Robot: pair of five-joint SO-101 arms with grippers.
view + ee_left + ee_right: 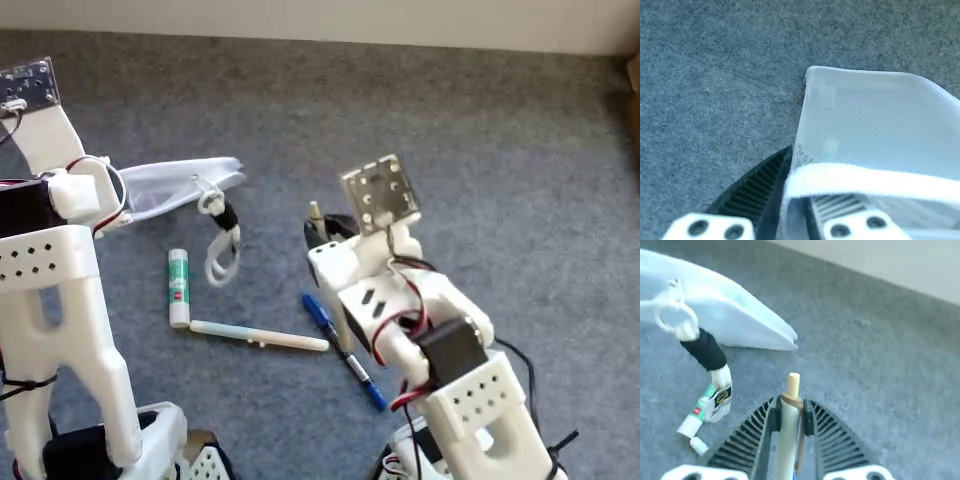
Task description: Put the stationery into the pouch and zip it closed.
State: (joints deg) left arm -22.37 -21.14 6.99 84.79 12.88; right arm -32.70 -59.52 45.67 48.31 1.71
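Observation:
A white mesh pouch [175,185] hangs off the grey carpet at the left, one edge pinched in my left gripper [796,176], which is shut on it. The pouch [875,125] spreads out past the black fingers [757,187]. Its wrist strap [222,240], with a black sleeve, dangles from the zip end. My right gripper [320,228] sits mid-table, shut on a pen with a beige tip [792,385], a short way from the pouch's [730,315] free end. On the carpet lie a glue stick [178,288], a white pen [258,336] and a blue pen [345,350].
Grey carpet covers the whole work surface, with a pale wall strip [400,20] along the far edge. The right arm's body [440,370] stands just beside the blue pen. Open carpet lies to the far right.

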